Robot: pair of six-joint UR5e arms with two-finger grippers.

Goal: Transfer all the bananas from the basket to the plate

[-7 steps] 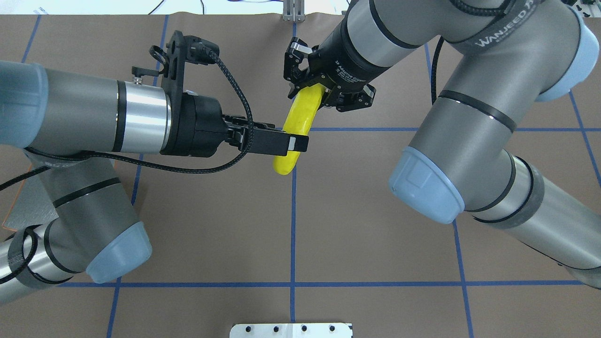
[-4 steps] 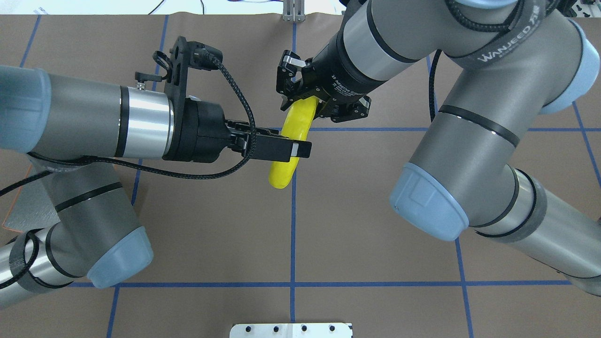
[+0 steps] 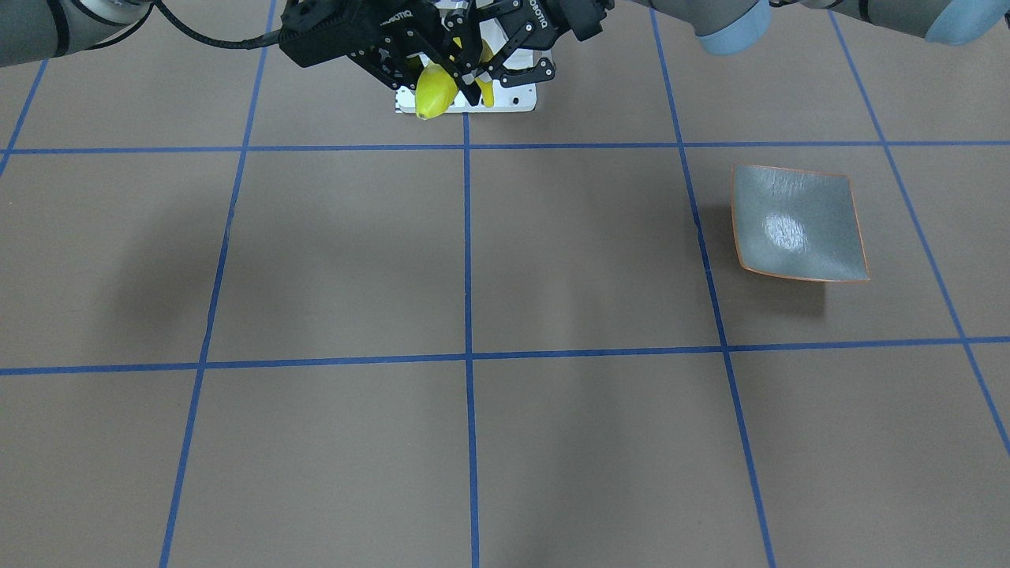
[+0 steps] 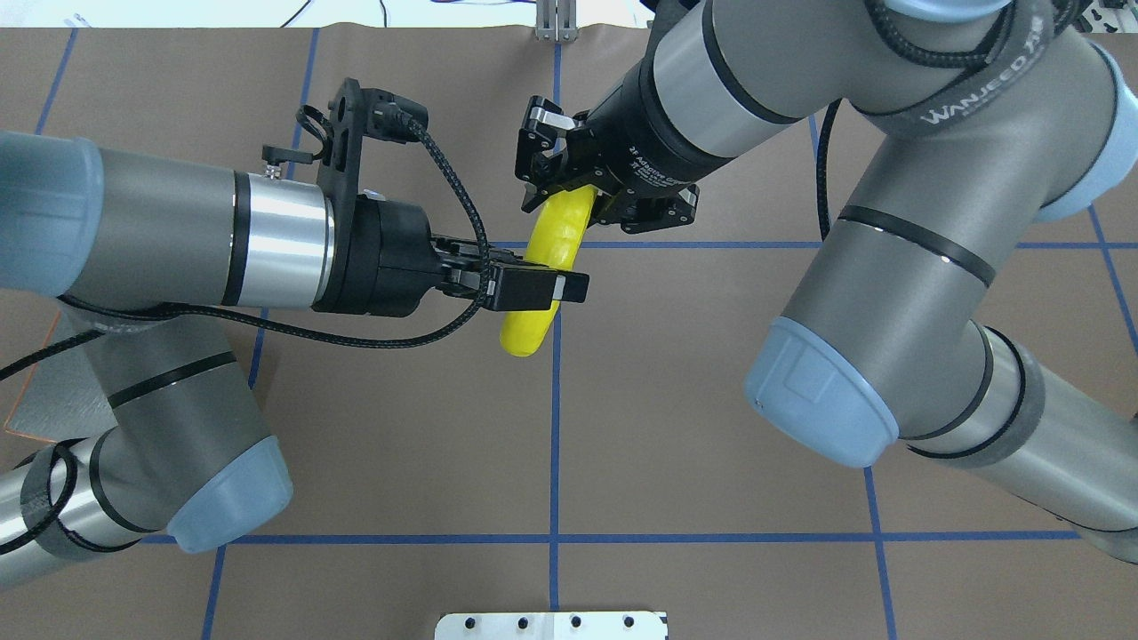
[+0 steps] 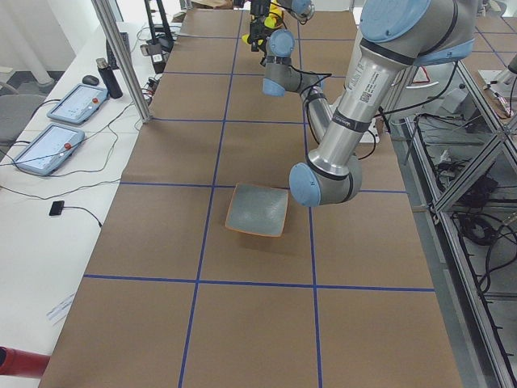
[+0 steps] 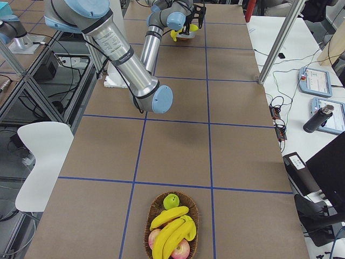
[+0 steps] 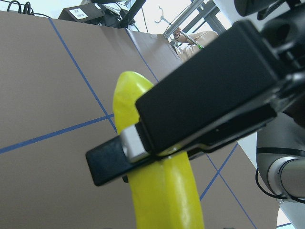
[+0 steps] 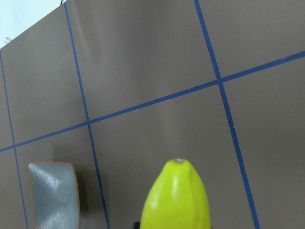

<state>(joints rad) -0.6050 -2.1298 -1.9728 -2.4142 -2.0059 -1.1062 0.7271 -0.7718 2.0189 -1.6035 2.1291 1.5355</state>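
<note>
One yellow banana hangs in the air over the table's middle, held midway through a hand-over. My left gripper is closing across its middle, as the left wrist view shows with the fingers around the banana. My right gripper is shut on its upper end; the free tip points down. The grey-blue plate with an orange rim lies bare on my left side. The basket stands far to my right with three more bananas in it.
The basket also holds a green fruit and reddish apples. A white mounting plate sits at the table's near edge. Side benches carry tablets and a bottle; a metal pole stands by the table.
Both grippers and the banana between them have drifted a little down the picture in the overhead view. My left gripper has closed partway; my right grip has not changed.
</note>
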